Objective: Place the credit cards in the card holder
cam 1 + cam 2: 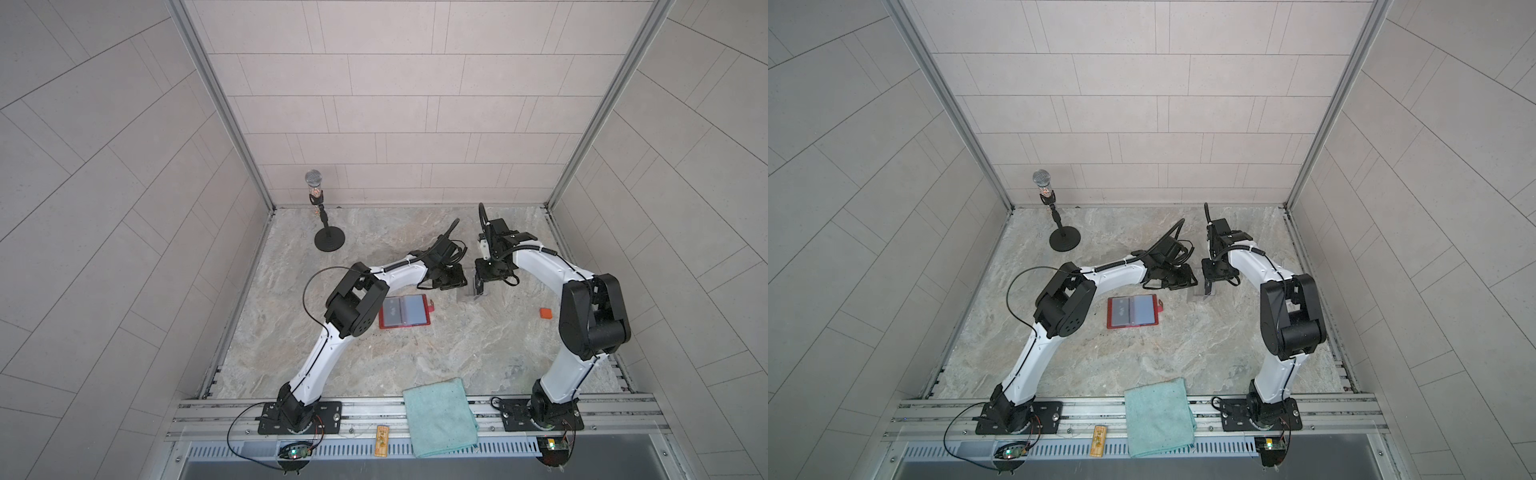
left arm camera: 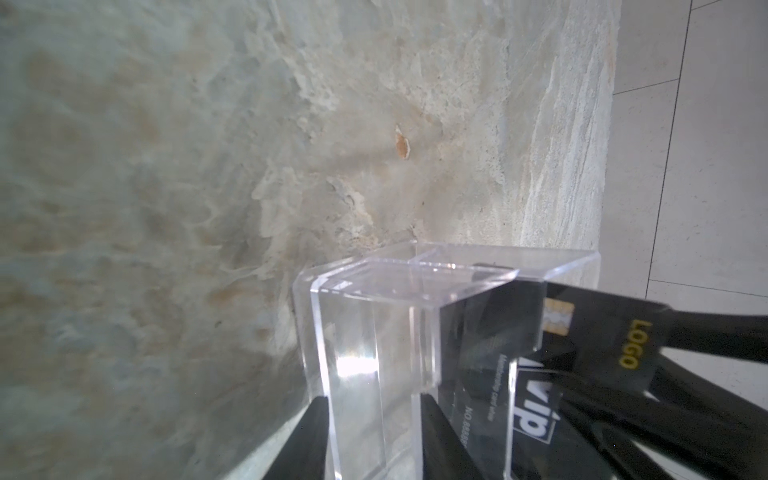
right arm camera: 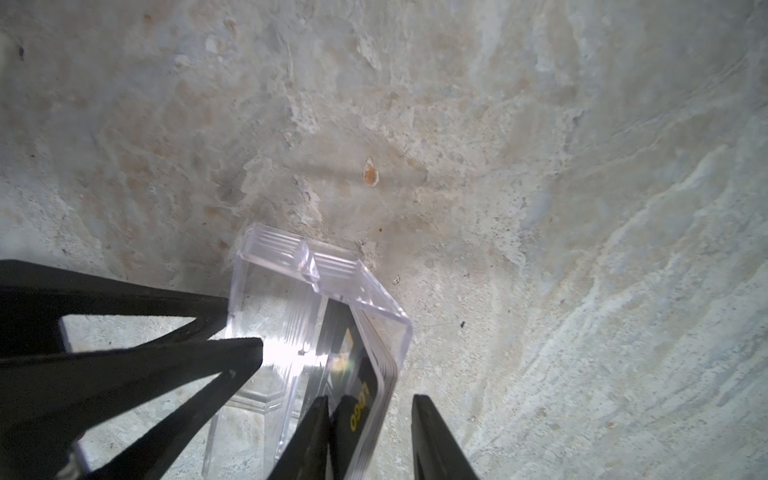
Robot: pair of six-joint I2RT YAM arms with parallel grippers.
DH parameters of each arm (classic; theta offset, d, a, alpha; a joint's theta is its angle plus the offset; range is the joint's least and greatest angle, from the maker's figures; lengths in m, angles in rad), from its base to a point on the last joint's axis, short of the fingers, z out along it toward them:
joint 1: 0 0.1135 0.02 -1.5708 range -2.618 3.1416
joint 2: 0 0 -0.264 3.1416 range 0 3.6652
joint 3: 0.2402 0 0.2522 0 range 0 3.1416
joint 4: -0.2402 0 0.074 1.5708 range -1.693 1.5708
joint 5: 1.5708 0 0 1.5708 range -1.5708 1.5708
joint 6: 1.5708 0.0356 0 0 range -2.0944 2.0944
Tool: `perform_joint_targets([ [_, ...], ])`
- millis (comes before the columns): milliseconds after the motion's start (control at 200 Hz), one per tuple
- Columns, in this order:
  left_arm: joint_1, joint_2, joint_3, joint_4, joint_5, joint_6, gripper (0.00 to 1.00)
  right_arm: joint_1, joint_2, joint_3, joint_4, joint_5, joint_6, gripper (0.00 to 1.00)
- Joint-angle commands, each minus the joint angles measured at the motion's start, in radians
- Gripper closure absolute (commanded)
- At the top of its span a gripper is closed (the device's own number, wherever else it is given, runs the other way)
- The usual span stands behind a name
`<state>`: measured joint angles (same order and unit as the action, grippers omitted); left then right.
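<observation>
Jaws of the left gripper (image 2: pixel 372 399) are drawn narrow onto a clear plastic box (image 2: pixel 365 332), with a finger against either side of its front compartment. The right gripper (image 3: pixel 370 398) has its jaws astride the credit cards (image 3: pixel 365 378) that stand upright in the box's rear compartment. One finger touches the black card (image 2: pixel 602 332) at the front of the stack. The other stands just off the stack's far edge, and a strip of table (image 3: pixel 540 208) shows between them. That grip looks loose rather than clamped, though the close view leaves some doubt.

In both top views the two grippers meet over the box (image 1: pixel 467 296) just right of the frame's centre. The card holder (image 1: pixel 403 326) (image 1: pixel 1133 326) lies open and flat on the table, below and to the left of the box, near it but not touching. Its clear sleeves face up. I cannot tell whether they hold any card.
</observation>
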<state>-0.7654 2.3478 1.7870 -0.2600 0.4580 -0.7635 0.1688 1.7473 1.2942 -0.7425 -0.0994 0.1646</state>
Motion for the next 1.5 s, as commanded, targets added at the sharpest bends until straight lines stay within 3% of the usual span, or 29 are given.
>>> perform_joint_targets([
  [0,0.003,-0.01,-0.042,-0.099,-0.055,-0.008,0.62,0.0,-0.04,0.019,-0.046,0.042,-0.012,0.65],
  [420,0.002,-0.012,-0.052,-0.08,-0.043,-0.019,0.62,0.001,-0.055,0.008,-0.046,-0.009,-0.005,0.7],
  [560,0.003,-0.014,-0.063,-0.062,-0.036,-0.032,0.63,0.003,-0.048,0.007,-0.05,-0.046,-0.001,0.63],
  [766,-0.006,-0.045,-0.118,0.022,-0.03,-0.095,0.63,0.006,-0.03,0.001,-0.05,-0.055,-0.002,0.6],
  [986,-0.022,-0.073,-0.176,0.131,-0.019,-0.185,0.62,0.008,-0.007,0.003,-0.052,-0.069,-0.007,0.66],
  [1496,-0.035,-0.06,-0.186,0.249,0.073,-0.251,0.49,0.008,0.056,0.089,-0.073,-0.095,-0.034,0.68],
])
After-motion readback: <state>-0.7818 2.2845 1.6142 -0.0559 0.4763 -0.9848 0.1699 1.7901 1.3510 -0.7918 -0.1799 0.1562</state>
